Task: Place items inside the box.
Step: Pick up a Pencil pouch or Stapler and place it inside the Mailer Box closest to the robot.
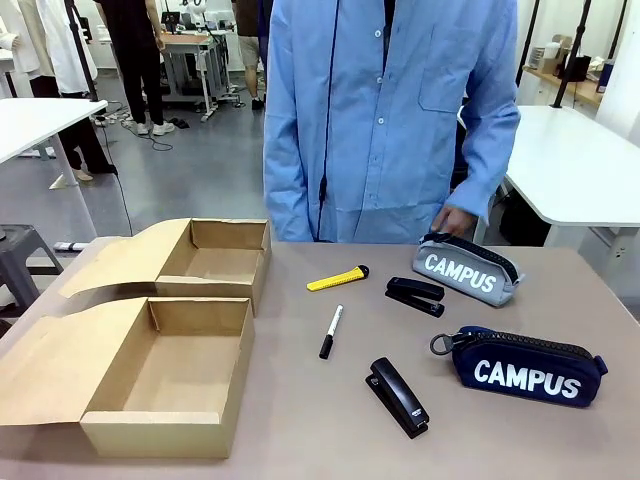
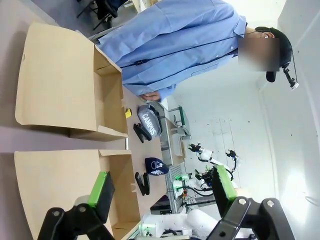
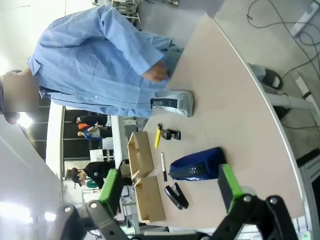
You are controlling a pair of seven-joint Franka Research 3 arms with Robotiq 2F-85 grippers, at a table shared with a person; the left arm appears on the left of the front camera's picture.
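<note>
Right wrist view shows right tool (image 3: 169, 181) spread wide, navy pouch (image 3: 197, 164) beyond.

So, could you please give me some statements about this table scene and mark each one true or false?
1. The near box and the far box are both empty. True.
2. The navy pouch lies inside the near box. False: it lies on the table.
3. The person's hand is at the grey pouch. True.
4. The right gripper holds a stapler. False: it is open and empty.
</note>
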